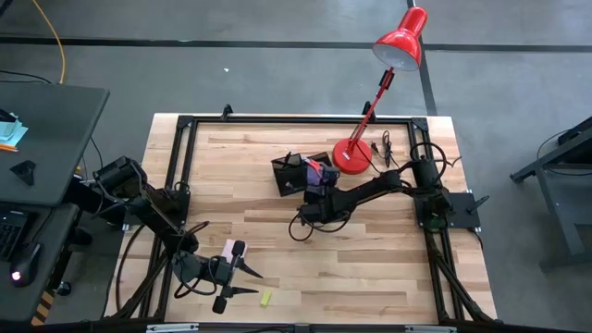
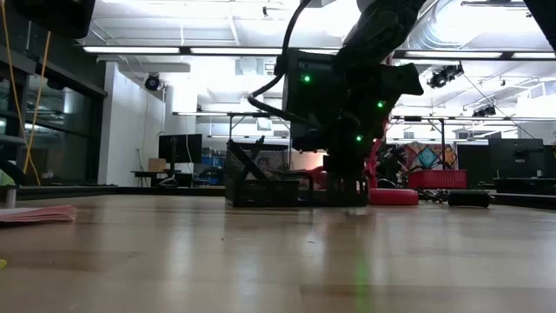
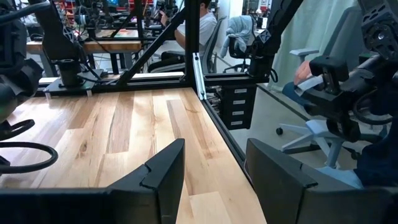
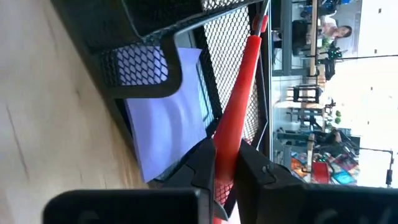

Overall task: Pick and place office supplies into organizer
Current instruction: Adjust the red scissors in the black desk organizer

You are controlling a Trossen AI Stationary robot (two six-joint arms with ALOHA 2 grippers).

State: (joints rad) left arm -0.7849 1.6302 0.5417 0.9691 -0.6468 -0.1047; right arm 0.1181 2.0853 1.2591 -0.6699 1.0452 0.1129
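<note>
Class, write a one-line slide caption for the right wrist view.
Right pincer shut on red-handled scissors above the black mesh organizer holding a purple pad.

My right arm reaches across toward table centre, right gripper point(image 4: 226, 163) with fingers pinched tight. My left arm sits folded at the near-left corner, left gripper point(image 1: 242, 270) parted, empty.

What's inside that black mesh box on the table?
In the organizer: a purple sticky-note pad and red-handled scissors, pinched by the right claw. The arm and mesh walls hide the rest.
</note>
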